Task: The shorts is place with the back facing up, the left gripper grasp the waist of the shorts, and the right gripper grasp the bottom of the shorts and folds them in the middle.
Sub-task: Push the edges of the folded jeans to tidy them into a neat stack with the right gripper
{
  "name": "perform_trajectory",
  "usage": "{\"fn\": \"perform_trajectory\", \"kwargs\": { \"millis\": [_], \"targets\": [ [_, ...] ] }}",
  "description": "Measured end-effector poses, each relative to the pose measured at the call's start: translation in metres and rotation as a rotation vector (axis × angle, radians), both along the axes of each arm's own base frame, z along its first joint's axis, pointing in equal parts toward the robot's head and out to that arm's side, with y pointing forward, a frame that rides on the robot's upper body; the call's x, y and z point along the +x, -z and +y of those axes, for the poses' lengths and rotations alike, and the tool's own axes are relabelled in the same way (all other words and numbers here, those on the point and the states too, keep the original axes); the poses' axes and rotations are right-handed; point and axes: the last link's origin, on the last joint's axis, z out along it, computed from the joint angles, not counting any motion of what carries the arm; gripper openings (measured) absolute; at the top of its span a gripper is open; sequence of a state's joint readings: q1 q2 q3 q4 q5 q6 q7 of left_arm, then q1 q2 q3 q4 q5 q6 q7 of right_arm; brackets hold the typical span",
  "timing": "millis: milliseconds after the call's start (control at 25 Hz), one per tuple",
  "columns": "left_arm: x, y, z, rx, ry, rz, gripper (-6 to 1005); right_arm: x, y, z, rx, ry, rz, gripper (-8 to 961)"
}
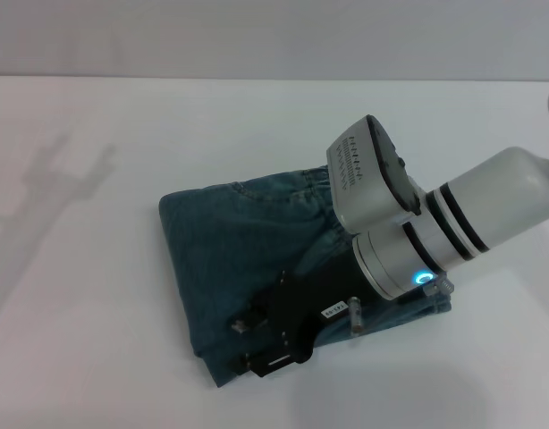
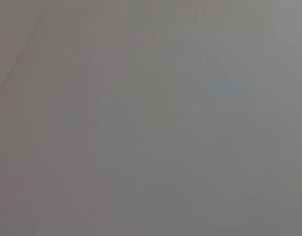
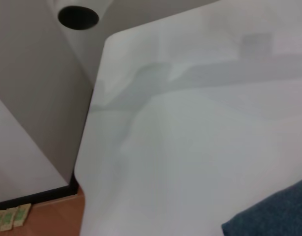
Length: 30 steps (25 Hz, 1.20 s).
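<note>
The shorts lie on the white table as a compact folded denim bundle, one layer over the other. A curved seam shows near their far edge. My right gripper comes in from the right on a silver-grey wrist with a lit ring. It hovers low over the near corner of the bundle with its black fingers apart and nothing between them. A corner of the shorts also shows in the right wrist view. The waistband and the hems are not told apart here. The left gripper is out of view.
A forked shadow falls on the table at the far left. The right wrist view shows the table's rounded corner, a grey wall and a strip of wooden floor below it. The left wrist view shows only flat grey.
</note>
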<state>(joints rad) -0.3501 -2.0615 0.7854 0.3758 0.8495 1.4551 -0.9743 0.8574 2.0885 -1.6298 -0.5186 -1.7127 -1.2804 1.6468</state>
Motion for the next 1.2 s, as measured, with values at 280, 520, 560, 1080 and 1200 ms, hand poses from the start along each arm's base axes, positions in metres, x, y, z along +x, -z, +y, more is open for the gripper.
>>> {"fn": "perform_trajectory", "kwargs": {
  "millis": [280, 520, 560, 1080, 1200],
  "targets": [
    [0.002, 0.000, 0.002, -0.001, 0.005, 0.001, 854, -0.003, 0.002, 0.008, 0.055, 0.022, 0.014, 552],
    [0.003, 0.000, 0.003, -0.003, 0.009, 0.001, 853, -0.007, 0.002, 0.019, 0.125, 0.033, 0.022, 553],
    [0.003, 0.000, 0.003, -0.002, 0.009, 0.001, 853, -0.008, 0.002, 0.021, 0.135, 0.034, 0.022, 553],
    [0.003, 0.000, 0.006, -0.002, 0.005, 0.002, 853, -0.013, 0.001, 0.046, 0.287, 0.076, 0.013, 553],
    [0.003, 0.000, 0.006, -0.002, 0.001, 0.003, 853, -0.018, -0.001, 0.044, 0.280, 0.061, 0.032, 553]
  ]
}}
